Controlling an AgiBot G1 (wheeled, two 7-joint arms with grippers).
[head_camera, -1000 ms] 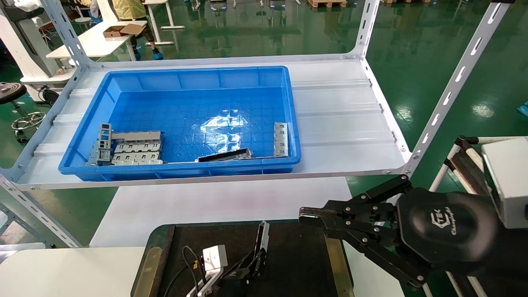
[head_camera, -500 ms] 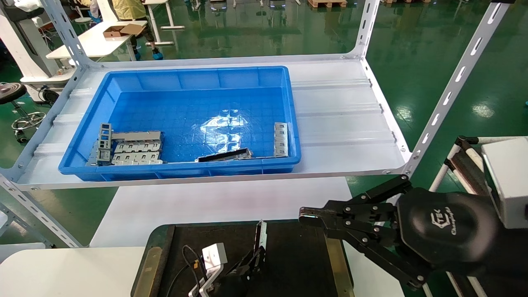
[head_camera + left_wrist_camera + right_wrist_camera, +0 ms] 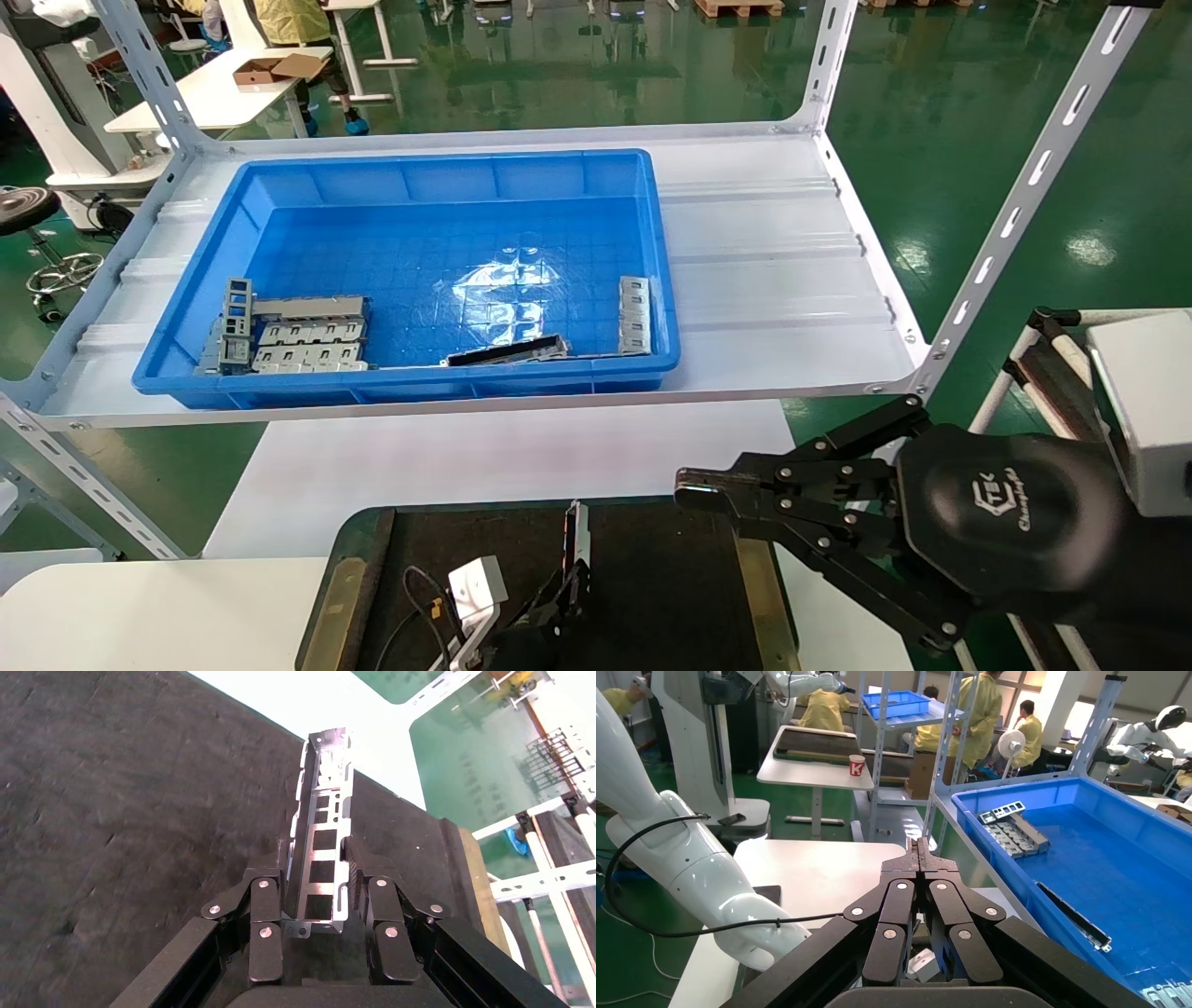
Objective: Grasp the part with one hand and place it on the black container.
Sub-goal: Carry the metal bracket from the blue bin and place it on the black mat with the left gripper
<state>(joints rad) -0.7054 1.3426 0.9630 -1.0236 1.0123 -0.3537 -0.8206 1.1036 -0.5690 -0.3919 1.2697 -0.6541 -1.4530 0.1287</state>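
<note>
Left wrist view: left gripper (image 3: 322, 888) holds one part (image 3: 322, 860).

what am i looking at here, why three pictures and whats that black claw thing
It is a two-armed robot, seen by three cameras at one moment. The wide picture is from its head, looking down. The other two are from cameras on its wrists.

The black claws are its grippers. The left gripper, low in the head view, is shut on a slim metal part and holds it over the black container, a flat dark tray. I cannot tell whether the part touches the tray yet.

The right gripper is shut, holds nothing and hangs by the tray's right edge.

Farther back, a blue bin on a white shelf holds more metal parts.
</note>
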